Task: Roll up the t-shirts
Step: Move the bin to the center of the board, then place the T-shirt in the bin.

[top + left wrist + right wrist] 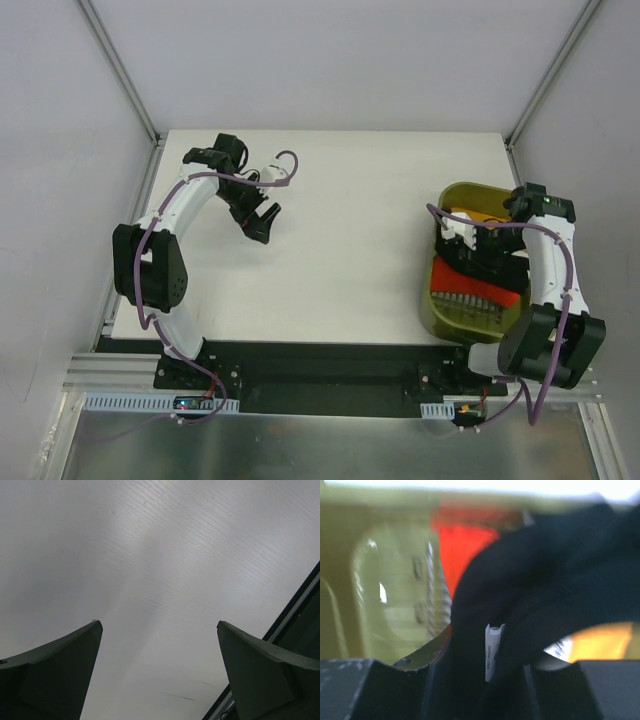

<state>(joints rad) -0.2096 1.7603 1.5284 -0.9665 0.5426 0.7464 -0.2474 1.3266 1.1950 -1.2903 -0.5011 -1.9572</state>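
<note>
Black cloth of the large t-shirt (545,580) is pinched between the partly closed jaws of my right gripper (480,680), down inside the olive bin (385,595), where the red-orange shirt (465,540) and an orange bundle (595,640) also lie. I judge this to be the putting-away step, after the rolling. My left gripper (159,625) hangs wide open and empty over the white surface (340,260); next I should set the t-shirt down in the bin beside its neighbours and open my right gripper.
</note>
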